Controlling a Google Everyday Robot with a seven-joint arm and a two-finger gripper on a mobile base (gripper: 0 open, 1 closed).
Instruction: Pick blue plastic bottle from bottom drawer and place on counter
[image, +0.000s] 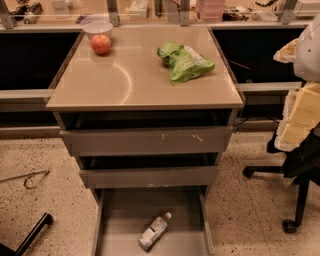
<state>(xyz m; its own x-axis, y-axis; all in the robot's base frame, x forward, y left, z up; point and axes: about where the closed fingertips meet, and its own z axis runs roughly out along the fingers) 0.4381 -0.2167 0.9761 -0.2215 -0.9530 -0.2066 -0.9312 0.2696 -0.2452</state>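
The right gripper is in shot at the right edge, and it is open. One blue plastic bottle (154, 230), slim, see-through and white-capped, lies on its side on the flat grey floor of the open bottom drawer (125, 210). On the glossy beige counter (125, 85) sit one apple (101, 44), one white bowl (98, 27) and one crinkled green bag (184, 62).

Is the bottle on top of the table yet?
No, the blue plastic bottle lies on its side in the open bottom drawer, not on the counter; the right gripper is in view, open.
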